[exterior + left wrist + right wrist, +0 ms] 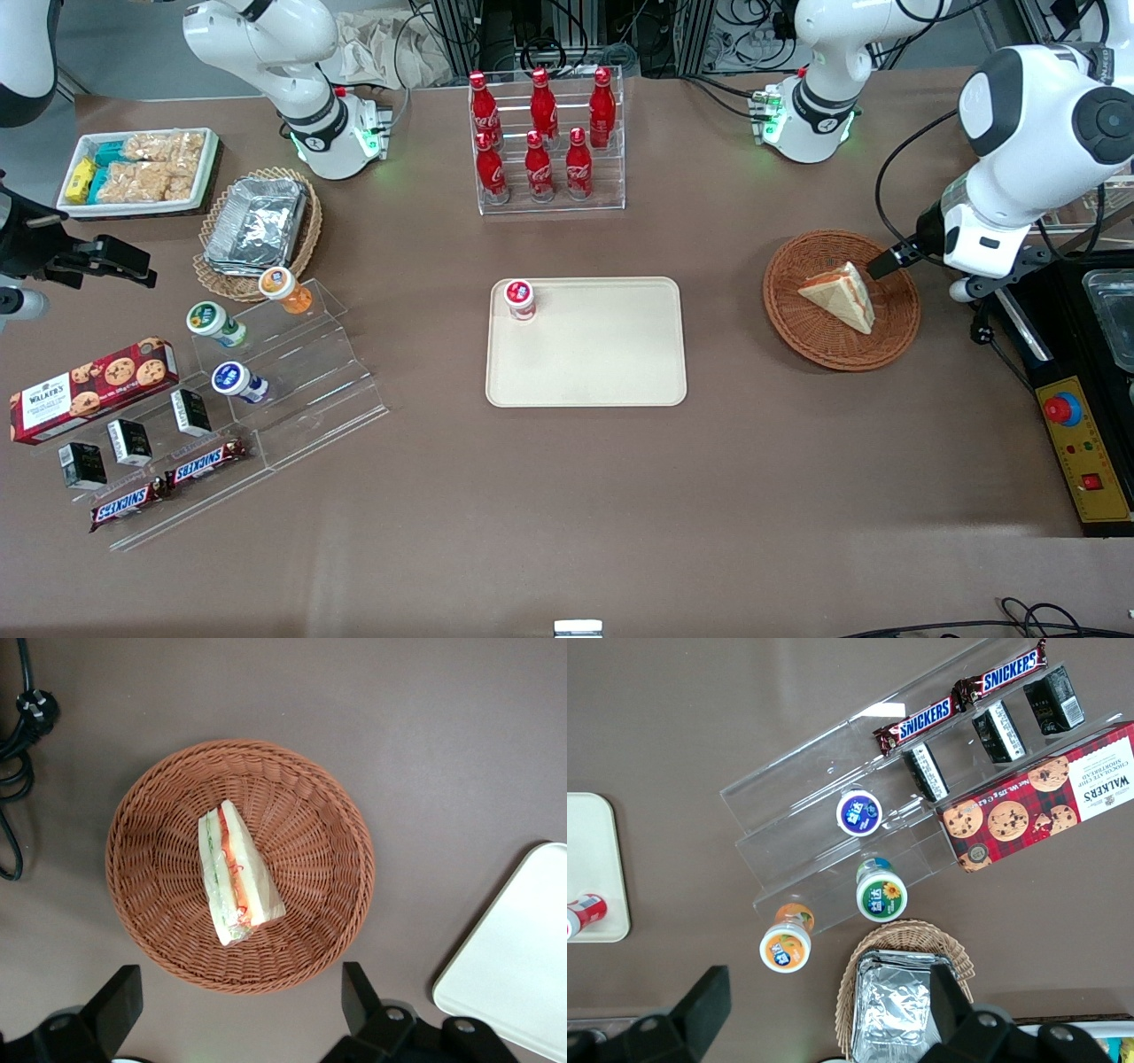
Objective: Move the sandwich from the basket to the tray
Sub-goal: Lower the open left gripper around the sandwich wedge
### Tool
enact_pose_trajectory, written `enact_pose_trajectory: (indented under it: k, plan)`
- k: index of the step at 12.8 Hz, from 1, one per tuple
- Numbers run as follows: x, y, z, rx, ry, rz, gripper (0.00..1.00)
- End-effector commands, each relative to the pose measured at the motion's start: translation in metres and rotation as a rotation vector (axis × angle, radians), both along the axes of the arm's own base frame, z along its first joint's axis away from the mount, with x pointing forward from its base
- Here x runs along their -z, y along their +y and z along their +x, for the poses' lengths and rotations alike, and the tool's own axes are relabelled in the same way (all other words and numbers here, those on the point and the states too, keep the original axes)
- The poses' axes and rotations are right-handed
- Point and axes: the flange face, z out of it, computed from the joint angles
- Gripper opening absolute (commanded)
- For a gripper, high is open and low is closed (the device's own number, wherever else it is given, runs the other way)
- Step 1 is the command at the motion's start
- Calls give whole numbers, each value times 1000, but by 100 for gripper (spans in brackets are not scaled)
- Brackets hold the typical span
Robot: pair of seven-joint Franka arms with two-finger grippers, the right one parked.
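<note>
Front view first: the sandwich (842,295) lies in the basket (793,306), toward the working arm's end of the bench (567,496). The hand (886,263) hovers at the basket's two o'clock rim, nothing in it. The tray (602,354) has plenty of bare room; only a small red-capped cup (520,299) sits at its ten o'clock corner.

Wrist view now: fingers (120,997) spread wide, poised above the wedge. Best bet, I'd say: straddle its broad bread faces, drop straight, squeeze gently. The bench is plain brown, with a black cable (16,744) lying nearby.
</note>
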Motion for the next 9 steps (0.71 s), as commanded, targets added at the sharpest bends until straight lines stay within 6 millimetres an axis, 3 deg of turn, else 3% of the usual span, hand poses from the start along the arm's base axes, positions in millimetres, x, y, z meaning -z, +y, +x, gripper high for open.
enact_pose_trajectory:
  k: [1, 9]
  plan:
    - [-2, -3, 2, -7, -22, -11, 100]
    - [11, -7, 1, -8, 14, -12, 100]
